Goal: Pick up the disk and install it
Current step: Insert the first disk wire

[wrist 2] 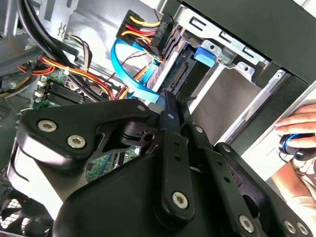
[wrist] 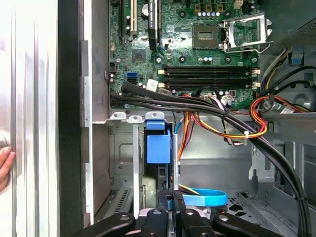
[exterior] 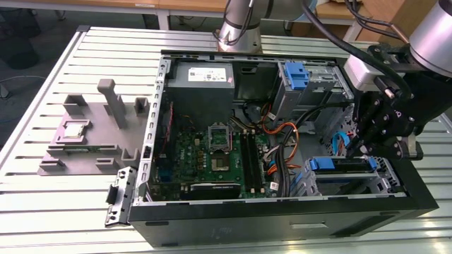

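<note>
One open computer case (exterior: 233,225) on slatted table (exterior: 42,211). Drive cage (exterior: 353,185) sits in case corner at exterior view's right. Disk (exterior: 337,164) already stands edge-on in cage slot, blue bracket (wrist: 158,147) toward motherboard (wrist: 197,44). Pick-up looks done, install well along; full seating not confirmable from these views. Gripper (wrist: 171,200) at disk's outer end, jaws nearly together, apparently pinching its thin edge. Person's hand (wrist: 4,168) at table edge beside case.
</note>
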`<state>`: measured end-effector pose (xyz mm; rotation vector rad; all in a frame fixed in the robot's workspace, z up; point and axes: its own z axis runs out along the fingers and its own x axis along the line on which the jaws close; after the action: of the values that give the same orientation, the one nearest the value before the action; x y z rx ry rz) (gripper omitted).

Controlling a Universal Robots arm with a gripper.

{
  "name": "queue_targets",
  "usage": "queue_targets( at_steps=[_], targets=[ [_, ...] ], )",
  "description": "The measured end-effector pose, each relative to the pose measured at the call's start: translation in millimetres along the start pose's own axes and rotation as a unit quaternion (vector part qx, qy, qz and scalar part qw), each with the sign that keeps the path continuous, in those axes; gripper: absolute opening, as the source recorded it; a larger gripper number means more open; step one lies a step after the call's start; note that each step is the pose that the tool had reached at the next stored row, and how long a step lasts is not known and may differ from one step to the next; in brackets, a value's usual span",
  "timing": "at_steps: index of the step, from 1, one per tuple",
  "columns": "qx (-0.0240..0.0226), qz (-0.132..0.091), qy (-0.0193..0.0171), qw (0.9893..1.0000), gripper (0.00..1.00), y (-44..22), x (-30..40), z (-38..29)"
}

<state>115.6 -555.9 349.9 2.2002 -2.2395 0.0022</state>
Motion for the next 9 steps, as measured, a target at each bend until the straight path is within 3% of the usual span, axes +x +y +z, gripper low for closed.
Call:
queue_targets(
  at_steps=[4, 9],
  targets=[
    [0.0011, -0.008, -0.0005, 1.0000, 0.16, -0.1, 1.6, 2.9],
    [0.0063, -0.018, -0.0055, 0.9998, 0.16, 0.1, 1.7, 4.2]
  ],
)
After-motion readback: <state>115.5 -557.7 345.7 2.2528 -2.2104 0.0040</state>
